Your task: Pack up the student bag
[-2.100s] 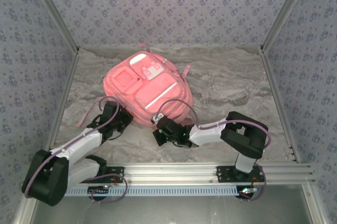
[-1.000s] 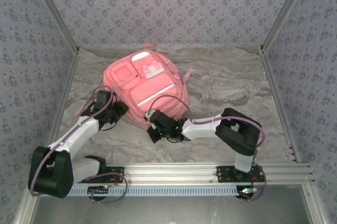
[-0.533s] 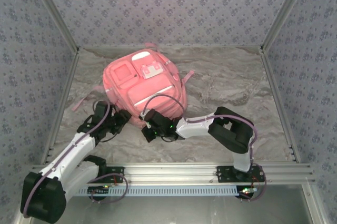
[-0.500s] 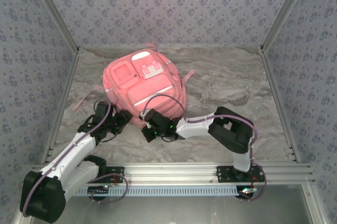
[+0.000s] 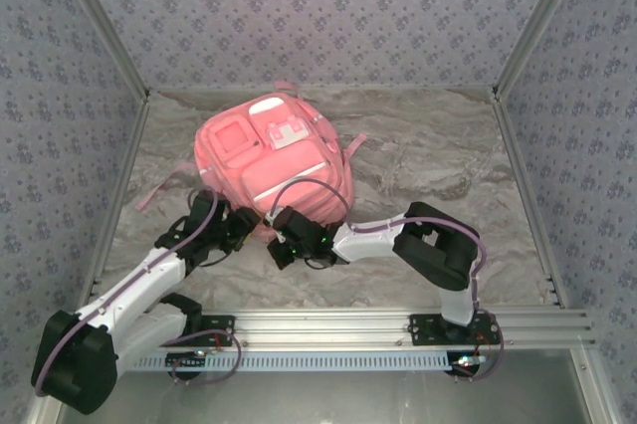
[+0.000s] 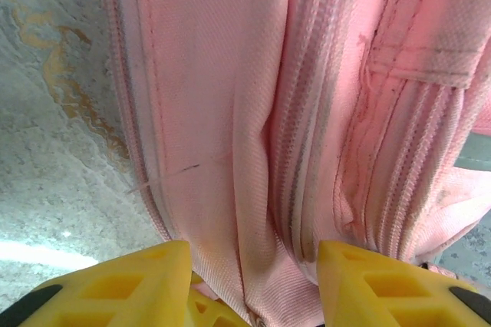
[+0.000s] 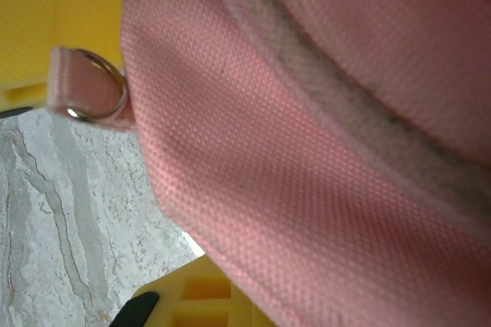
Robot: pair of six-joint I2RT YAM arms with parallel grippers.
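On the worktop (image 5: 428, 165) the pink student bag (image 5: 269, 160) is lying flat, left of centre. The left gripper (image 5: 241, 226) jaws are standing apart astride its zipped edge. The right gripper (image 5: 280, 232) jaws are clamping its fabric beside a metal ring (image 7: 96, 85).

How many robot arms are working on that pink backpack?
2. The left arm reaches the pink backpack at its near-left corner. The right arm comes in from the right to the bag's near edge, close beside the first.
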